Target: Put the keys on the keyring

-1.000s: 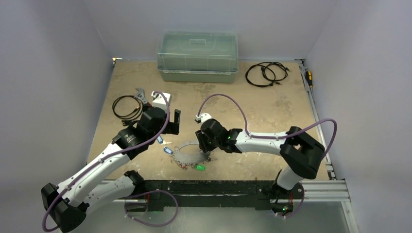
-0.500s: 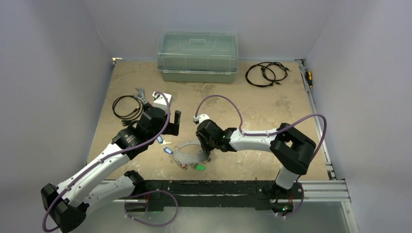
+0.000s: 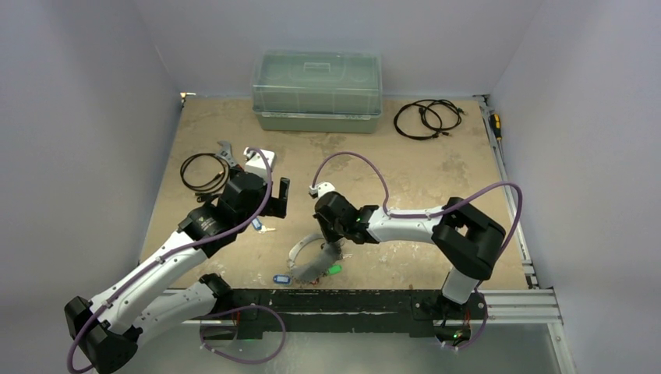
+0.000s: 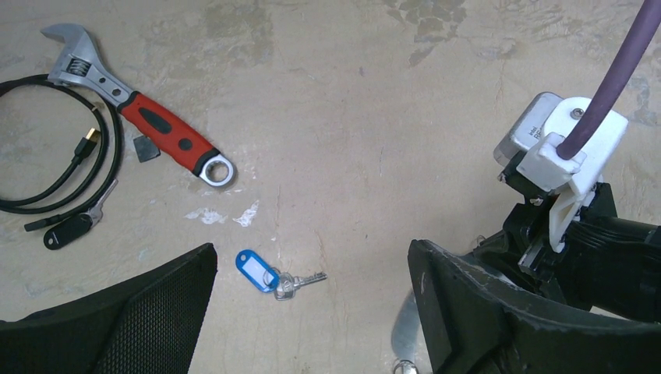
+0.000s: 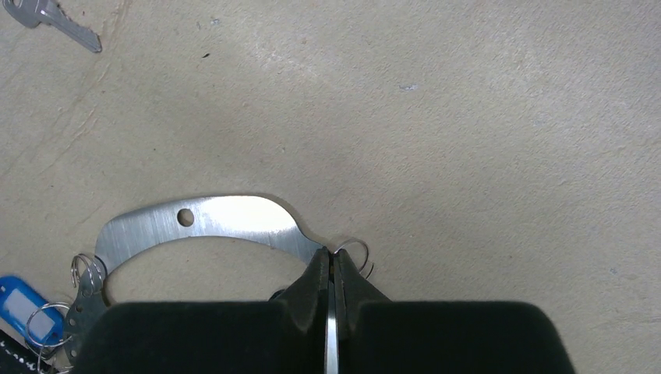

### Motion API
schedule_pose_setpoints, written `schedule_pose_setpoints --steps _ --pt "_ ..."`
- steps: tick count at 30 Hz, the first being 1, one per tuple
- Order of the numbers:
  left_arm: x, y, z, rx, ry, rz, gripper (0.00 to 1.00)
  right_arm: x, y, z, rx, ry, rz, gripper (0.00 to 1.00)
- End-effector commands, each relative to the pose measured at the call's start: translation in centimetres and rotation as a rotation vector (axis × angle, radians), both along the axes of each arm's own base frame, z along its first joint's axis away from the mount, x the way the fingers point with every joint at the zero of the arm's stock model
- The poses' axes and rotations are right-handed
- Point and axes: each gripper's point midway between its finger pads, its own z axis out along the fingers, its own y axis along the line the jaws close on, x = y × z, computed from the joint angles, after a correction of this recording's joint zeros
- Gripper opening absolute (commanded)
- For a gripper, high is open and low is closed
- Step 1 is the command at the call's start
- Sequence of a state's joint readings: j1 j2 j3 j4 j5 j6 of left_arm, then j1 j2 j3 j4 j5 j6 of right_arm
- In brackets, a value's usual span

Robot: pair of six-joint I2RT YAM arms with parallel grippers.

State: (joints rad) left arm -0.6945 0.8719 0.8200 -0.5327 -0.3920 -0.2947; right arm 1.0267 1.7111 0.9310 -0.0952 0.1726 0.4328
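The keyring (image 5: 210,218) lies near the front middle of the surface (image 3: 436,179), a flat silvery band with a punched hole. The right claw (image 5: 329,269) is clenched on its thin edge. In the top view the ring still lies flat on the surface.

Small wire rings (image 5: 84,271) hang at the band's left end, beside a blue tag (image 5: 15,304). Whether those are threaded through the band, I cannot tell. A green tag (image 3: 334,269) lies just by the ring near the front edge.

One blue key (image 4: 269,274) lies by itself on the surface, well apart from the ring. The left claw (image 4: 312,261) hangs above it, released and spread wide, with the key between its fingers. The same key (image 5: 54,19) lies at the top left of the right wrist view.

Further out are a red wrench (image 4: 148,128), a black cable (image 4: 47,179) and a clear box (image 3: 316,89) at the back.

The step looks like presenting the ring to the left claw. Next, the right claw should lift the ring up toward the left claw. The right claw must hold the band steady, since a thin edge grip could slip or twist.
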Motion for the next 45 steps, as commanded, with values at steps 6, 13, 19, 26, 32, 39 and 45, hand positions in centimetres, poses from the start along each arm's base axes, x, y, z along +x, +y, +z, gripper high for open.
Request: schedule_pose_setpoints --steps 6,13,19,26,32,39,45 --pt "-0.5 -0.9 1.8 -0.071 -0.057 -0.061 0.91 2.1 0.6 4.7 0.104 -0.199 0.029 0.00" --pt "-1.4 -2.2 4.3 -0.167 -0.135 -0.156 0.91 1.8 1.0 10.2 0.249 -0.419 0.172 0.00" --pt "-2.4 -3.6 6.3 -0.237 -0.201 -0.269 0.90 -0.3 0.0 15.1 0.342 -0.705 0.328 0.00" --pt "-2.8 -5.7 8.4 -0.271 -0.223 -0.383 0.86 -3.4 -1.2 19.8 0.398 -1.051 0.449 0.00" --pt "-2.7 -7.6 8.9 -0.278 -0.168 -0.453 0.79 -4.8 -0.4 21.2 0.290 -1.247 0.555 0.00" --pt "-3.7 -10.0 7.2 -0.334 0.016 -0.516 0.63 -4.8 0.0 21.2 0.098 -1.409 0.587 0.00" --pt "-5.0 -10.5 5.7 -0.376 0.135 -0.519 0.56 -5.1 -0.2 21.6 0.038 -1.513 0.560 0.00"
